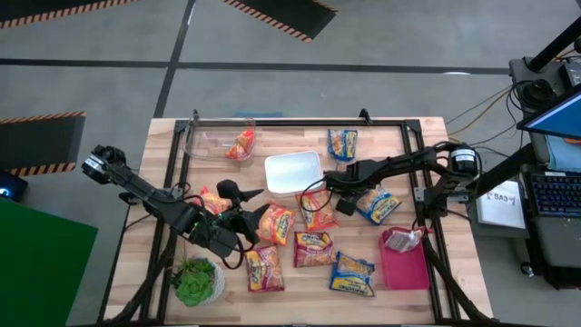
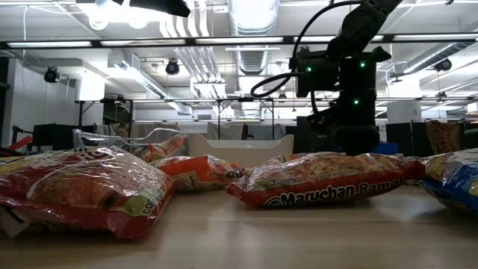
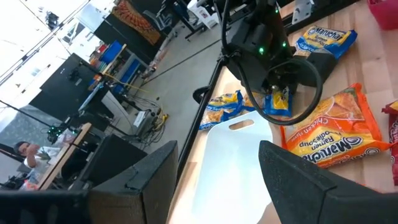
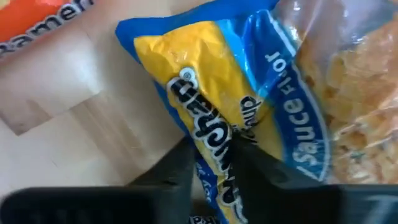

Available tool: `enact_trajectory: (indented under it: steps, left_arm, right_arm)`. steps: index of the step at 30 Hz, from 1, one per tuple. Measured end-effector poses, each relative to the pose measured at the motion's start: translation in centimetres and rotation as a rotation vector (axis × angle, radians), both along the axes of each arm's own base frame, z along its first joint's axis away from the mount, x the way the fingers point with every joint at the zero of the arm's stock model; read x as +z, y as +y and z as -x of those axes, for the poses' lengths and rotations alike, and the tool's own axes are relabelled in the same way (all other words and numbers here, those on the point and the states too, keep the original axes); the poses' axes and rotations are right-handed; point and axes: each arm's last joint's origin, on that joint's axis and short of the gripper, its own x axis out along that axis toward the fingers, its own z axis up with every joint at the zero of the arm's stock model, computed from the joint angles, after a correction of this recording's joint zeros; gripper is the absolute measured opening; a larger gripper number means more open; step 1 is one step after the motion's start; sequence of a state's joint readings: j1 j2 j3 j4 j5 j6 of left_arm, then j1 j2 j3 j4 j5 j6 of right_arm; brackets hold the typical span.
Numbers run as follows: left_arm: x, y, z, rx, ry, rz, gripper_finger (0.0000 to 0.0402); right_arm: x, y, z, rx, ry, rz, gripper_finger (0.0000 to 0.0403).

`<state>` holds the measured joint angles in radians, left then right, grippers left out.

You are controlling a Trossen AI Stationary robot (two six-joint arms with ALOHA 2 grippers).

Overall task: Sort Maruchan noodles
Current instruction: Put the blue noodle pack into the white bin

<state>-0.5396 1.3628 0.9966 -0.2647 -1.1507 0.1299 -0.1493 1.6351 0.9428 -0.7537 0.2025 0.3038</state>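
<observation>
Several Maruchan noodle packets lie flat on the wooden table. Orange ones sit near the middle, and a blue one lies toward the front. My right gripper points down and is closing on another blue packet, right of the white bin. My left gripper hovers open above the orange packets at the left, touching nothing. An orange packet lies in the clear bin. A red one rests on the pink bin. My right gripper is about to pinch the edge of the blue packet's wrapper, near one end, between its two fingers. The fingers come from above, pointing down. The rest of the packet lies on the table.
A blue packet lies at the far side beyond the white bin. The pink bin stands at the front right. A small potted plant sits at the front left. A black frame borders the table.
</observation>
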Motion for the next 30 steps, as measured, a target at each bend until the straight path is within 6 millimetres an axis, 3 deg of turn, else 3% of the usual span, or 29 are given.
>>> enact_trajectory:
  steps: [4, 12, 20, 30]
  left_arm:
    - [-0.2, 0.1, 0.1, 0.003, 0.016, -0.004, 0.0207]
    - [-0.4, 0.0, 0.2, 0.006, 0.015, 0.005, 0.0207]
    - [-0.4, 0.0, 0.2, 0.006, 0.011, 0.008, 0.0207]
    - [-0.3, 0.1, 0.2, 0.02, 0.001, 0.005, 0.0207]
  right_arm:
    - [0.8, -0.1, 0.2, -0.008, -0.025, 0.022, 0.0019]
    - [3.1, 0.1, 0.9, -0.027, -0.101, 0.022, 0.0014]
    - [6.9, 0.2, 2.6, -0.124, -0.248, 0.009, 0.001]
    - [11.3, -1.9, 5.1, -0.35, -0.539, -0.142, 0.0009]
